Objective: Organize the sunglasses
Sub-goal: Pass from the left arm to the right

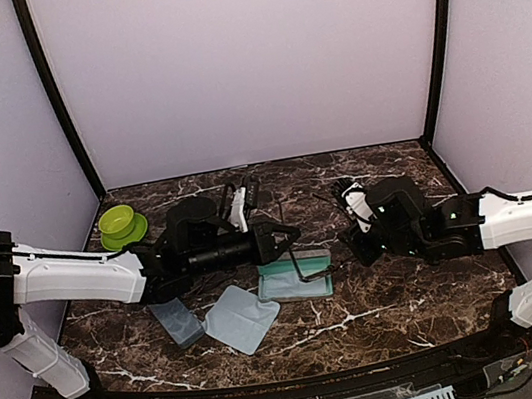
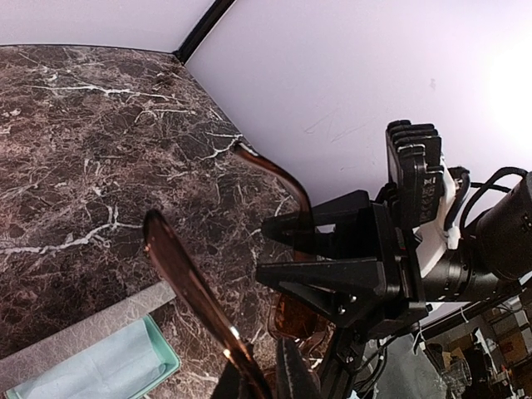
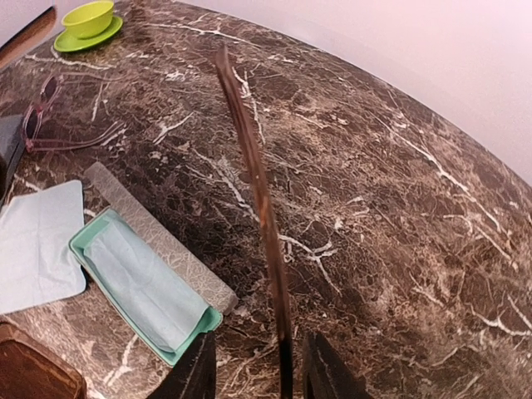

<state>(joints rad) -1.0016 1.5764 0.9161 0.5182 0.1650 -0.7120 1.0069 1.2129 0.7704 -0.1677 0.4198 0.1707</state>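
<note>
Dark brown marble table [image 1: 403, 299] with white veining, closed in by plain pale lilac walls [image 1: 244, 61] that meet at black corner posts [image 1: 58, 101]. Near the middle of the table we see the sunglasses [image 2: 193, 283] held off the surface, hanging in the top view over the open case [image 3: 158, 237], a grey shell with a teal lining and a pale cloth [image 3: 141, 278] folded inside. The left gripper [image 1: 292, 234] reaches in from the left and is closed on the frame beside a brown lens. The right gripper [image 3: 259, 337] comes from the opposite side. We see its fingers standing apart, with one slim temple running up through the gap and daylight on either side of it. On the marble near the front lie a loose blue-grey cloth [image 1: 241, 317] and, just left of it, a closed grey case [image 1: 176, 322]. At the far left a green bowl [image 1: 118, 221] sits on a green saucer [image 1: 135, 234]. A second pair [image 3: 50, 125], with a pinkish frame, lies flat on the marble beyond the cases.
</note>
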